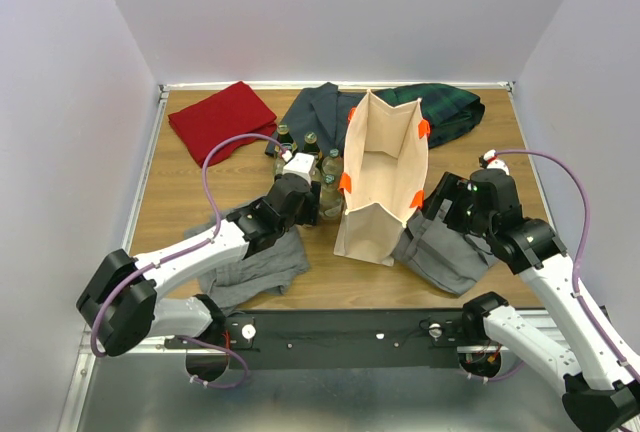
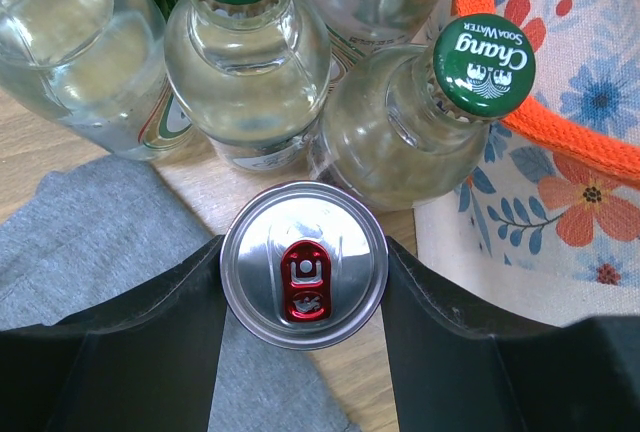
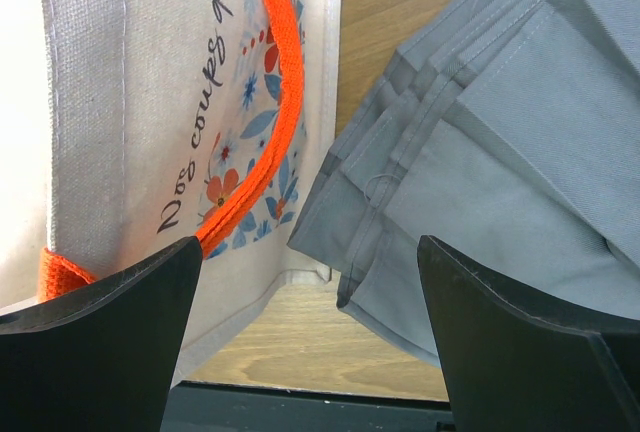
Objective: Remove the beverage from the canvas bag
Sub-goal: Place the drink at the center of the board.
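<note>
Left gripper: fingers clamped on the silver beverage can, one on each side of its rim. The can stands upright outside the canvas bag – just beside the bag's left wall, against the green-capped soda-water bottles. Right gripper: fingers wide apart, holding nothing (orange handle to its left) – over the grey folded clothes.

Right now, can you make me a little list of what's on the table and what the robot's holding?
bag: canvas bag standing upright, open on top
left jaws: closed on a can
right jaws: open, empty, near bag and grey clothes
bottles: green-capped bottles beside the bag
other cloth: red cloth at the back
</note>
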Robot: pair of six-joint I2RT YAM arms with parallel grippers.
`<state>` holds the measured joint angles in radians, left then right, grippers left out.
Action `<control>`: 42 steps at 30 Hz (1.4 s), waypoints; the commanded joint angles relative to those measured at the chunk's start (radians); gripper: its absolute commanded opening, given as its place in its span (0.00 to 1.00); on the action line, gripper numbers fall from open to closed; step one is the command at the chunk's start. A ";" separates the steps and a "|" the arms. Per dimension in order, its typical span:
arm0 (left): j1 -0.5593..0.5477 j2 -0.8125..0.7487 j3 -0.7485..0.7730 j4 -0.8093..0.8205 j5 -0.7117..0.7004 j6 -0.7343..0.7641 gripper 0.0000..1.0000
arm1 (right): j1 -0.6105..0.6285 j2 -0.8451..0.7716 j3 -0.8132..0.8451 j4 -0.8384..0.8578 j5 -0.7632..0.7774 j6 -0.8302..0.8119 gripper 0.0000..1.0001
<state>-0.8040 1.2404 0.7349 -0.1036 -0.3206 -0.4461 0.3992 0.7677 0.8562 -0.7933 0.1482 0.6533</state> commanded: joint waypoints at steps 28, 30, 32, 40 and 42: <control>0.006 -0.055 0.096 -0.059 -0.048 0.041 0.96 | 0.004 -0.004 -0.017 0.020 -0.002 -0.006 0.97; 0.006 -0.070 0.115 -0.077 -0.051 0.047 0.99 | 0.004 -0.004 -0.019 0.022 -0.004 -0.006 0.97; 0.006 -0.079 0.132 -0.096 -0.058 0.049 0.99 | 0.004 0.001 -0.017 0.023 -0.002 -0.007 0.97; 0.006 -0.082 0.331 -0.252 0.031 0.096 0.99 | 0.004 0.022 -0.006 0.016 0.024 -0.017 0.97; 0.006 -0.078 0.395 -0.300 0.043 0.113 0.99 | 0.003 0.034 0.003 0.003 0.048 -0.015 0.97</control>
<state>-0.8001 1.1763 1.0061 -0.2893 -0.3191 -0.3771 0.3992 0.7860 0.8497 -0.7864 0.1490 0.6525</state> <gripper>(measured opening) 0.988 0.972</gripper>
